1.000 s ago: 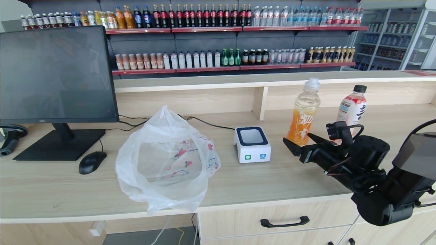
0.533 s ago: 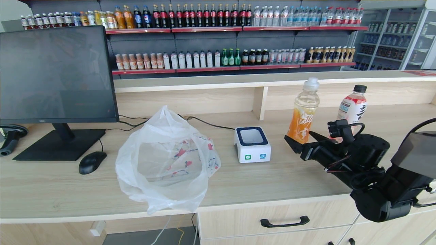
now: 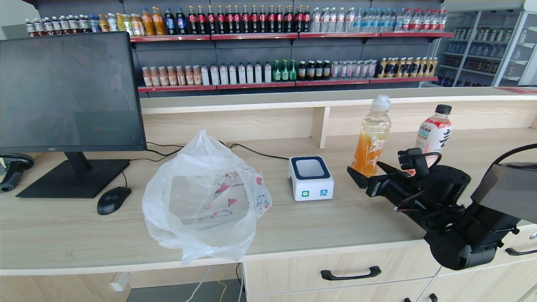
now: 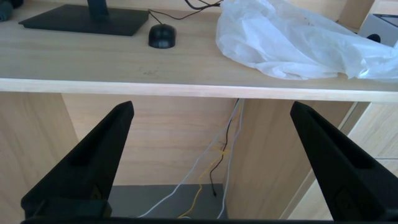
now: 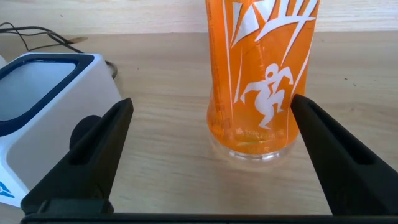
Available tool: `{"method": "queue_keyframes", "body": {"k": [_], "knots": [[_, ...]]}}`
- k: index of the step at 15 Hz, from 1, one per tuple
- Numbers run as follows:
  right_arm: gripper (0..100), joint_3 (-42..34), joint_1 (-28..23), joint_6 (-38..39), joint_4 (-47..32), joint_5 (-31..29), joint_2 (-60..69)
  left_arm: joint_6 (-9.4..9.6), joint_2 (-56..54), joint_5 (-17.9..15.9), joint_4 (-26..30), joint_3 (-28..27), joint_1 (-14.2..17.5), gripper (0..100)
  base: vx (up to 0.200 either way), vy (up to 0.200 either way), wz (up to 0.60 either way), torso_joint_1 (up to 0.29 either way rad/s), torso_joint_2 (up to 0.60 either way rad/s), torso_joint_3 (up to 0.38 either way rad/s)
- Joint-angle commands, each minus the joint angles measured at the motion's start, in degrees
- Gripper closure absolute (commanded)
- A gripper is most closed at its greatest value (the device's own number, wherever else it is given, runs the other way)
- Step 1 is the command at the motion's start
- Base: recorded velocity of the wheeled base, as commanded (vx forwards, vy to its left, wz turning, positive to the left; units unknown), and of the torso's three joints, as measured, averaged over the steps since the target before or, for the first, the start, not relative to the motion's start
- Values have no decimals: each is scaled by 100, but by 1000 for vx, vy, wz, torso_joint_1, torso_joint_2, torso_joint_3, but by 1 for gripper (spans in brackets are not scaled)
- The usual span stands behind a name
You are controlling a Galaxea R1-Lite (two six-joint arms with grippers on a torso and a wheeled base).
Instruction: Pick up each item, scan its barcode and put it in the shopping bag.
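Bottle first: you have a tall clear plastic bottle of orange drink point(image 3: 372, 138) with a pale cap, standing upright on the light wooden counter point(image 3: 344, 222). It is to the right of the white box scanner with a dark blue rim point(image 3: 311, 178) and to the left of a white bottle with a red label and black cap point(image 3: 434, 131).

Your right gripper point(image 5: 211, 106) sits low on the near side of the orange bottle. Its two black fingers are spread wide, and the bottle's base is lined up with the gap between them; nothing is gripped.

The bottle's label is orange, with white strokes and a small white running figure. The scanner's front has two small coloured icons.

At the left, the crumpled translucent plastic shopping bag point(image 3: 205, 197) lies on the counter. Your left gripper point(image 4: 211, 106) is in front of the counter's near edge, fingers also spread apart.
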State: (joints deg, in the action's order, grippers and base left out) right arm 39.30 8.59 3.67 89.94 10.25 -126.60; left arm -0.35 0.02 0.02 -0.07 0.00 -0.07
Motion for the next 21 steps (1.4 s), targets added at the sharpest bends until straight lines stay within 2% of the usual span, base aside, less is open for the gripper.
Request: {"method": "queue_keyframes", "body": {"k": [1, 21], "knots": [[0, 86, -7, 2, 6, 3, -119, 0, -2, -2, -1, 0, -1, 0, 0, 0, 0, 0, 0, 0], [0, 394, 2, 46, 6, 3, -216, -9, -2, -2, -1, 0, -1, 0, 0, 0, 0, 0, 0, 0]]}}
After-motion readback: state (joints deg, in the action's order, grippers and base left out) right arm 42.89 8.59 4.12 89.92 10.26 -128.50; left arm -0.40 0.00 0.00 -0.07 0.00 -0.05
